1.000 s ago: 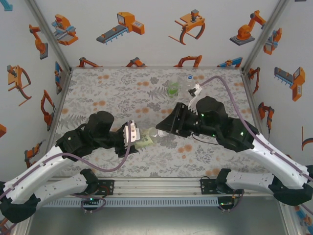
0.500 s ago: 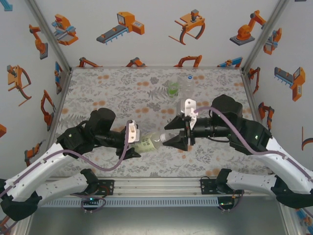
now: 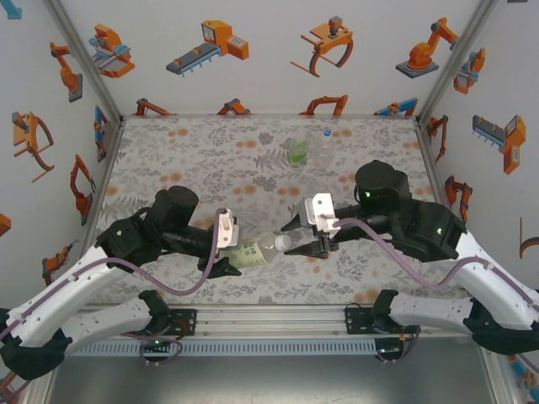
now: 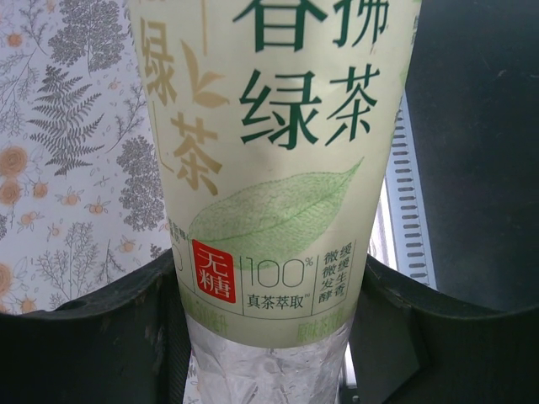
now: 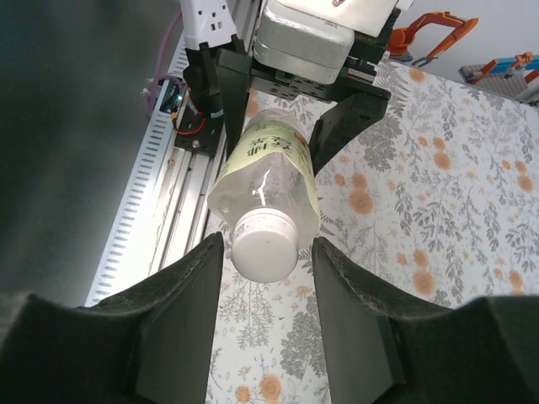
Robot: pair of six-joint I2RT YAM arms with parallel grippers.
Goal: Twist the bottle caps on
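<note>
Hidden or unclear: the base end of the bottle (image 3: 253, 251) is buried between the fingers of the left gripper (image 3: 229, 251). In the left wrist view both of its ends are cut off by the frame, so only the label band and a strip of crinkled clear plastic show. The thread under the cap (image 5: 265, 246) is covered, and I cannot tell how far the cap is seated. Two more bottles stand at about 1 o'clock on the bench (image 3: 194, 160), a green bottle (image 3: 296, 153) and a clear bottle (image 3: 322, 141); their tops are too small to make out. Orientation: the held bottle lies on its side above the bench, near the 6 o'clock edge. Its long axis runs roughly 9 to 3 o'clock, with the cap end towards 3, tipped slightly to 2. Left gripper is clamped on the labelled body, black fingers (image 4: 101, 337) pressed against both sides. Right gripper (image 3: 291, 239) meets it end-on. Its jaws are narrow and straddle the cap, with a thin gap showing on each side. Materials: thin clear plastic bottle, round in section, with a cream label printed in green characters, a green leaf and a small red square. The cap is a smooth white disc. The bench has a floral printed cover, and a slotted metal rail (image 5: 160, 185) runs along its near edge.
</note>
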